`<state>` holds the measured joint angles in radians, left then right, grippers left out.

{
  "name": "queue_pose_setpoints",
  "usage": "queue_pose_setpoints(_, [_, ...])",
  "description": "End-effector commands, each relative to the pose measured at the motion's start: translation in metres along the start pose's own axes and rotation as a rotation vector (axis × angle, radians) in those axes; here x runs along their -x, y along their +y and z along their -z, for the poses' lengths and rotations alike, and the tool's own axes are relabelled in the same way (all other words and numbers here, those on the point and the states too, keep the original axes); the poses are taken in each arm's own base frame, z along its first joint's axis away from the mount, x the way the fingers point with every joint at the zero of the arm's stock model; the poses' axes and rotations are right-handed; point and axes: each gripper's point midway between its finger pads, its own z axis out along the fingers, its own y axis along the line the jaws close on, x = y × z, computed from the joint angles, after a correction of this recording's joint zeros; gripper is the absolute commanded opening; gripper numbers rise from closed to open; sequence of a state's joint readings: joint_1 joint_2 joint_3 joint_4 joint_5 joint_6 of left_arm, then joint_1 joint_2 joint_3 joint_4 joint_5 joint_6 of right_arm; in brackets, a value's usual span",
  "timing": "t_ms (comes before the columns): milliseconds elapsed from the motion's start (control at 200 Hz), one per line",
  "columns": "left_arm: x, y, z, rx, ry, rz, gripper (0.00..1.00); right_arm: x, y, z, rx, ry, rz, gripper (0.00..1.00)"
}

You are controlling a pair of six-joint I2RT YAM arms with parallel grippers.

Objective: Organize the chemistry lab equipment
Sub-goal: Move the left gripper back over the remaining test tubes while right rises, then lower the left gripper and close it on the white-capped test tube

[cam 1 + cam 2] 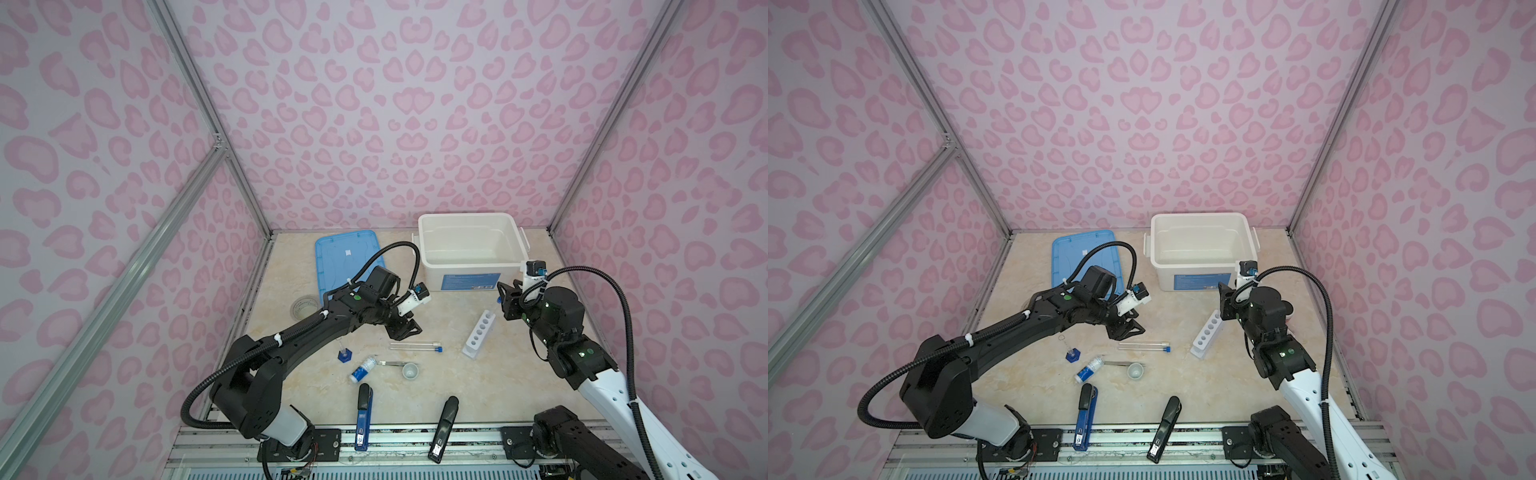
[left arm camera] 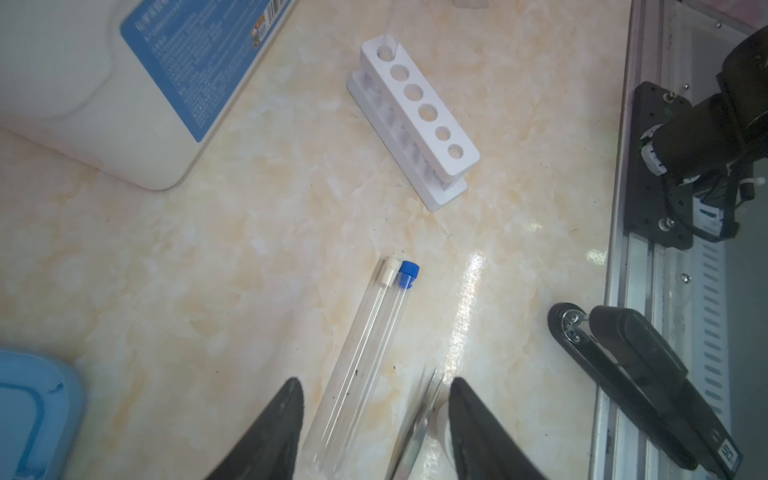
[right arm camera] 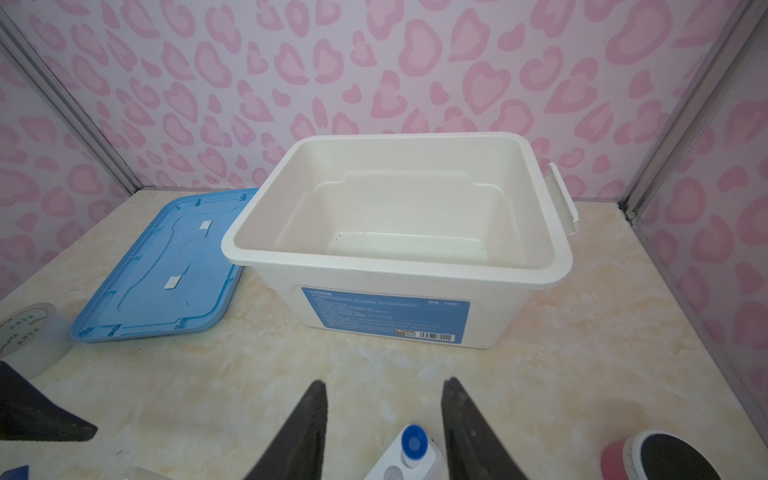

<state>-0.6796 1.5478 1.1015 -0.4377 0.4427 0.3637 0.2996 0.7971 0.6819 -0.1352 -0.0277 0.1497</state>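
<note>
Booth: pink heart-print walls (image 1: 395, 104) around a marbled beige table (image 1: 519, 386).
Left arm: the left gripper (image 2: 374, 382) has its fingers spread and clasps nothing. It hangs over the capless ends of two tubes lying on the table.
Lying tubes: a white-capped test tube (image 2: 368, 332) and a blue-capped test tube (image 2: 386, 332) lie side by side, touching, caps toward the rack.
Small tools: the tweezers (image 2: 417, 415) lie flat just beside those tubes. The tiny white cup (image 1: 410, 370) stands at one end of them, and the bottle (image 1: 363, 369) lies on its side at the other.
Cylinder: the blue-based cylinder (image 1: 344, 355) stands upright near the bottle.
Right arm: the right gripper (image 3: 382, 386) has its fingers apart and grasps nothing, above the rack's end nearest the bin.
Rack: the white rack (image 1: 480, 332) stands between the lying tubes and the right arm. A standing tube (image 3: 414, 445) with a blue cap sits in its end hole, the cap below the fingers and apart from both.
Back: the open white bin (image 3: 395, 266), with the blue lid (image 3: 158, 274) flat beside it and the tape roll (image 3: 29, 332) near the lid.
Front edge: a blue stapler (image 1: 363, 415) and a black stapler (image 1: 444, 428), well apart.
</note>
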Motion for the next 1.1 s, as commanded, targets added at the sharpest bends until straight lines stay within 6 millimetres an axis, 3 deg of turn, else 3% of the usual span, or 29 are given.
queue_pose_setpoints(0, [-0.01,0.008,-0.011,0.045,0.073,-0.027,0.57,-0.006,0.004,0.0,0.023,0.014,-0.02,0.45])
queue_pose_setpoints(585, [-0.031,0.011,-0.059,0.089,0.228,-0.119,0.56,-0.015,0.004,0.001,0.039,0.005,-0.058,0.45])
queue_pose_setpoints(1095, [-0.043,0.022,-0.078,0.119,0.28,-0.117,0.54,-0.026,0.004,-0.003,0.045,0.016,-0.077,0.45])
